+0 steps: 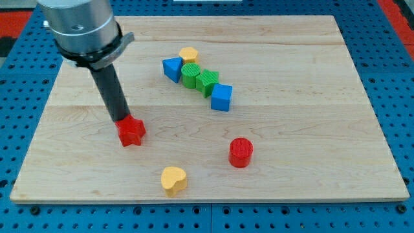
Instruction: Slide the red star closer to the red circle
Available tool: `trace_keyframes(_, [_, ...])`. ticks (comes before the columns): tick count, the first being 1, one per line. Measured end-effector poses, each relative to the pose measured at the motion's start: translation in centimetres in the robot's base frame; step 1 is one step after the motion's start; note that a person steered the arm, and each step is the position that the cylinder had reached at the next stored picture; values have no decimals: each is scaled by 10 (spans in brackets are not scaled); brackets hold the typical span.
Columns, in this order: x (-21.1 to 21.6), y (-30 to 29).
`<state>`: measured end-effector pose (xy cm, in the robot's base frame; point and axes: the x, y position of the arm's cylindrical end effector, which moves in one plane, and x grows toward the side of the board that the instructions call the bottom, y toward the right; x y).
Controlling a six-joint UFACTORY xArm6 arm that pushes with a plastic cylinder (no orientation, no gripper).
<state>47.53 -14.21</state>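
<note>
The rod, which carries no pincer, has its tip (121, 120) touching the red star (131, 131); the red circle (240, 153) sits well apart toward the view's right.

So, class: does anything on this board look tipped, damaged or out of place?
Nothing stands out. Every block sits flat on the wooden board, and my tip rests at the top-left edge of the red star.

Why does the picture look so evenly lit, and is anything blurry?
In the camera view, soft light leaves only faint shadows under the red star and red circle; no glare on the wooden board; blocks look sharp, and my tip sits at the star's upper-left edge.
</note>
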Motion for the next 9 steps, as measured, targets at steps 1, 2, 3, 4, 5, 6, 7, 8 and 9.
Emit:
trace_keyframes(1, [3, 20])
trace_keyframes(2, [2, 9])
trace_keyframes(3, [3, -14])
trace_keyframes(4, [20, -36])
trace_keyframes(5, [34, -35])
trace_keyframes(6, [35, -15])
trace_keyframes(7, [34, 9])
trace_keyframes(8, [34, 31])
trace_keyframes(9, [34, 52])
